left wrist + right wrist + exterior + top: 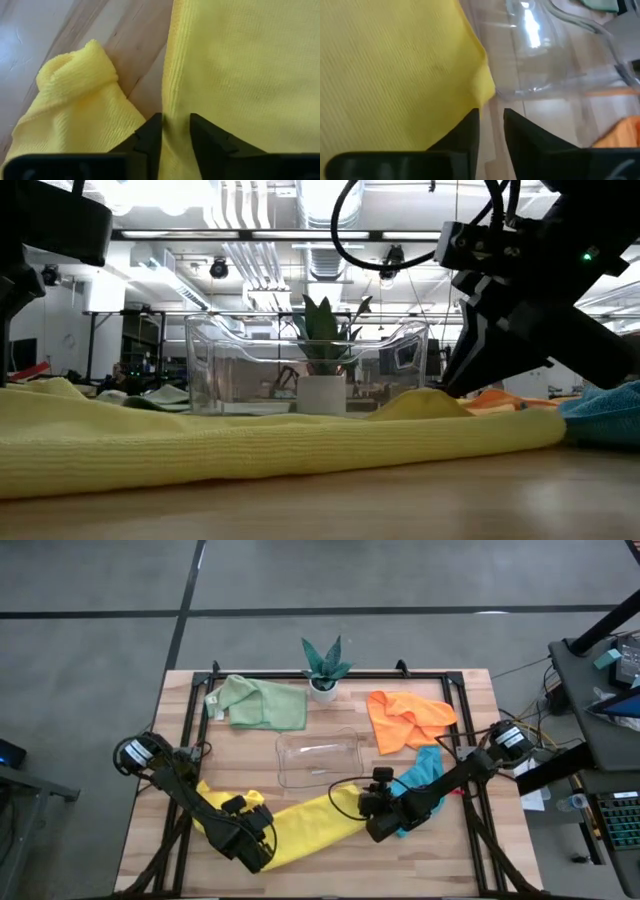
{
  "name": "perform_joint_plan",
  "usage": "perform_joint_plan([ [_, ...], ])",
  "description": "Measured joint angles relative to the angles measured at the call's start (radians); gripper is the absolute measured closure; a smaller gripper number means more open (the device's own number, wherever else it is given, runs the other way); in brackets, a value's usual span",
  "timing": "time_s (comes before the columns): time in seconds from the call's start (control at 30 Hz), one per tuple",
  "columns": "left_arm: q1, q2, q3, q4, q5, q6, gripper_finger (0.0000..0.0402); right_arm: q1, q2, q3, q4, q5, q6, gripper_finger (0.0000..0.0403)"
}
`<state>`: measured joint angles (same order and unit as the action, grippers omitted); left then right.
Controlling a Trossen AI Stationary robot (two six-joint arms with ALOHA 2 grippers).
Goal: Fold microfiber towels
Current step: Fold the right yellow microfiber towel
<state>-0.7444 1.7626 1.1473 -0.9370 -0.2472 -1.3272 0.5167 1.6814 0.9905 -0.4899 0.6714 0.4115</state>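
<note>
A yellow towel (pixel 310 823) lies in a long band along the near side of the table, flat on the wood (pixel 280 445). My left gripper (pixel 258 845) points down at its left end. The fingers stand slightly apart, with the towel's long edge (pixel 175 120) in the gap. A bunched yellow piece (pixel 75 105) lies beside it; whether it belongs to the same towel I cannot tell. My right gripper (pixel 364 806) is open at the band's right end. Bare wood shows between its fingers (pixel 491 125), and the towel's corner (pixel 482 85) lies just ahead. My left gripper comes from above with a finger (pixel 150 137) on either side of the yellow towel's long edge, which lies flat on the table. Whether the fingers touch the cloth I cannot tell. My right gripper slants down beside the towel's corner, with nothing in its gap.
A clear plastic tray (pixel 318 758) stands mid-table just beyond the yellow towel. A pale green towel (pixel 258 703) lies at the far left and an orange one (pixel 405 718) at the far right. A teal one (pixel 425 775) lies under my right arm. A potted plant (pixel 325 668) stands at the far edge.
</note>
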Motion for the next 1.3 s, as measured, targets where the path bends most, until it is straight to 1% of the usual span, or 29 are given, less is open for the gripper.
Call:
perform_joint_plan([
  [0.07,0.000,-0.006,0.012,-0.006,0.011,0.010,0.0290,0.000,-0.019,0.001,-0.033,-0.019,0.024,0.0307],
  [0.17,0.000,-0.028,0.031,-0.028,0.023,0.030,0.0272,0.003,-0.057,0.003,-0.079,-0.044,0.047,0.0307],
  [0.27,0.001,-0.054,0.043,-0.045,0.027,0.034,0.0265,0.012,-0.099,0.003,-0.087,-0.088,0.052,0.0312],
  [0.37,0.003,-0.074,0.049,-0.010,0.006,0.027,0.0265,0.025,-0.126,0.003,-0.068,-0.147,0.053,0.0320],
  [0.4,0.003,-0.075,0.049,0.033,-0.025,0.028,0.0265,0.031,-0.128,0.003,-0.052,-0.164,0.052,0.0324],
  [0.5,0.003,-0.062,0.028,0.282,-0.123,0.109,0.0265,0.058,-0.118,0.003,-0.001,-0.182,0.052,0.0337],
  [0.57,0.003,-0.026,0.024,0.443,-0.170,0.193,0.0265,0.073,-0.107,0.003,0.010,-0.182,0.059,0.0346],
  [0.63,0.005,0.017,0.023,0.565,-0.206,0.249,0.0265,0.076,-0.099,0.002,0.009,-0.181,0.081,0.0355],
  [0.7,0.005,0.063,0.026,0.619,-0.220,0.264,0.0265,0.076,-0.096,0.002,0.006,-0.178,0.106,0.0363],
  [0.77,0.007,0.109,0.038,0.623,-0.221,0.254,0.0265,0.076,-0.096,0.002,0.007,-0.177,0.128,0.0368],
  [0.87,0.008,0.161,0.040,0.620,-0.204,0.217,0.0266,0.077,-0.096,0.002,0.007,-0.183,0.156,0.0366],
  [0.97,0.008,0.189,0.040,0.605,-0.170,0.175,0.0266,0.077,-0.097,0.002,0.007,-0.214,0.181,0.0353],
  [1.03,0.008,0.193,0.043,0.589,-0.136,0.159,0.0266,0.074,-0.097,0.002,0.005,-0.242,0.195,0.0339],
  [1.13,0.011,0.196,0.043,0.570,-0.073,0.164,0.0266,0.074,-0.097,0.002,0.005,-0.250,0.199,0.0313],
  [1.23,0.007,0.179,0.043,0.513,-0.001,0.190,0.0266,0.074,-0.096,0.002,0.006,-0.256,0.209,0.0287],
  [1.3,0.005,0.159,0.044,0.453,0.026,0.215,0.0266,0.074,-0.097,0.002,0.006,-0.280,0.234,0.0271],
])
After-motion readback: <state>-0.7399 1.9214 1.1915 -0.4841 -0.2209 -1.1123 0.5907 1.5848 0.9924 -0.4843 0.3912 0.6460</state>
